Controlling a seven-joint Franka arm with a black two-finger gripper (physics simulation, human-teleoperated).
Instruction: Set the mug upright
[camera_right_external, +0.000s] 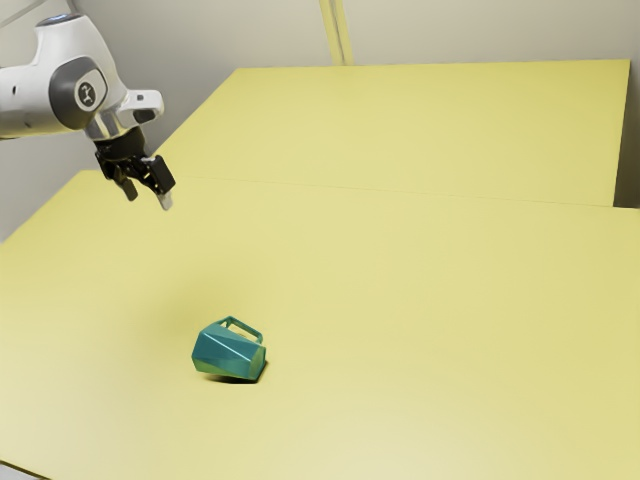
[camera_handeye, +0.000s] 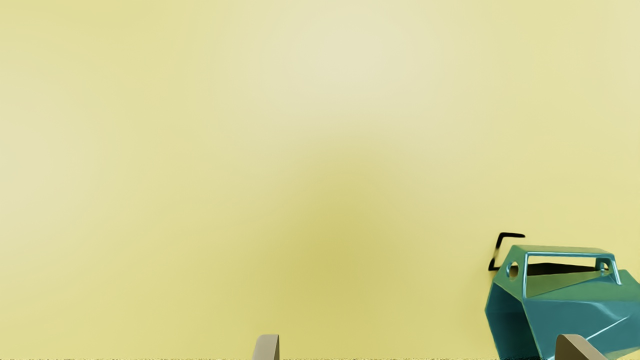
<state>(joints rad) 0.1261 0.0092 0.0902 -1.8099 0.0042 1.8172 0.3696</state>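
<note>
Mug (camera_right_external: 228, 352) is well apart from my pincer (camera_right_external: 148, 201). Pincer's raised at the exterior view's left, released, fingers spread. Mug's lying on its side on the yellow table (camera_right_external: 420, 320), near part, left of centre in the exterior view, handle (camera_handeye: 565, 250) up. Pale wall (camera_right_external: 480, 30) at the far side.

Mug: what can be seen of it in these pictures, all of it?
The mug is teal and many-sided, with flat facets and a glossy surface that could be metal or glaze. Its angular handle has a small round hole near each end. It lies on its side on the yellow table, handle raised, casting dark shadows. The end beside the handle's wider side looks hollow, probably the mouth. The gripper is well clear of it.
</note>
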